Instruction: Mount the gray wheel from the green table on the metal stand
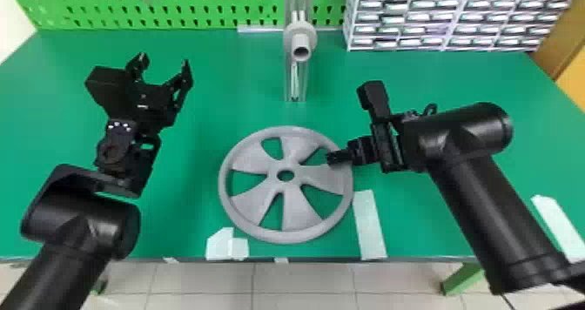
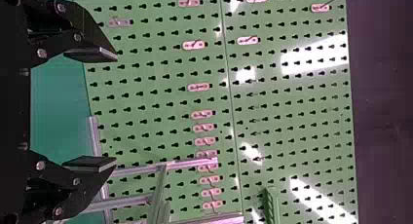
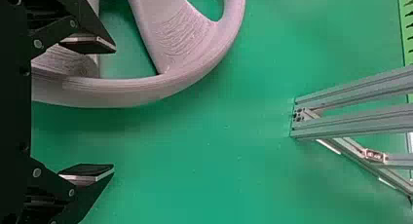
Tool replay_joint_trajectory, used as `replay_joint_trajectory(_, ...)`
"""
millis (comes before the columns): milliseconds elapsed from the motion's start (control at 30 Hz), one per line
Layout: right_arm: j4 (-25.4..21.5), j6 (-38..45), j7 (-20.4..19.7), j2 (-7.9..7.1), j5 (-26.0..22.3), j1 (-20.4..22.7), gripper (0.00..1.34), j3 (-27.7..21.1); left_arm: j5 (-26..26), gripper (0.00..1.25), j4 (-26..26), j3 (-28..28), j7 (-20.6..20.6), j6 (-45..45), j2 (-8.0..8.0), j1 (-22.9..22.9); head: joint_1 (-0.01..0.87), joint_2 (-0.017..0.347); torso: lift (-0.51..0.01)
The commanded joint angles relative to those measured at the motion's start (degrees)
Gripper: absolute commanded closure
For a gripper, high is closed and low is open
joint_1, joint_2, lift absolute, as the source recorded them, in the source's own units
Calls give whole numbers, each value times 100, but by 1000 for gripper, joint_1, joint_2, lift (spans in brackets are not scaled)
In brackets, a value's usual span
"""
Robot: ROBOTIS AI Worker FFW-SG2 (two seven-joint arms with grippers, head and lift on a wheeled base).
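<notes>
Head view, wheel below right end effector

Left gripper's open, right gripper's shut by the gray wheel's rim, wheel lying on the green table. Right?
Not quite: the right gripper is open, its fingers wide apart in the right wrist view. The rest holds: it is by the rim of the gray wheel, which lies on the green table, and the left gripper is open.
</notes>
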Motion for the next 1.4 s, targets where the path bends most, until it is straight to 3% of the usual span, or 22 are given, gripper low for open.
replay_joint_trajectory(0,73,-109,56,0,90,-22,437,32,0,492,0,-1,0,-4,0,0,868,52,-93)
replay_joint_trajectory(133,116,-197,91,0,99,-22,654,24,0,492,0,-1,0,-4,0,0,868,52,-93)
replay_joint_trajectory(500,310,-566,320,-9,169,-22,679,15,0,492,0,-10,0,-13,0,0,868,52,-93)
replay_joint_trajectory(633,354,-681,407,0,230,-31,840,15,0,493,0,-10,0,-13,0,0,868,52,-93)
replay_joint_trajectory(800,354,-724,407,0,257,-5,904,6,0,492,0,-1,0,-13,0,9,868,52,-93)
replay_joint_trajectory(900,319,-724,407,0,292,-5,1067,6,0,493,0,-1,0,-13,0,17,868,52,-93)
replay_joint_trajectory(1367,-420,-417,390,9,933,171,1072,-82,9,493,0,-1,0,-13,0,44,868,52,-93)
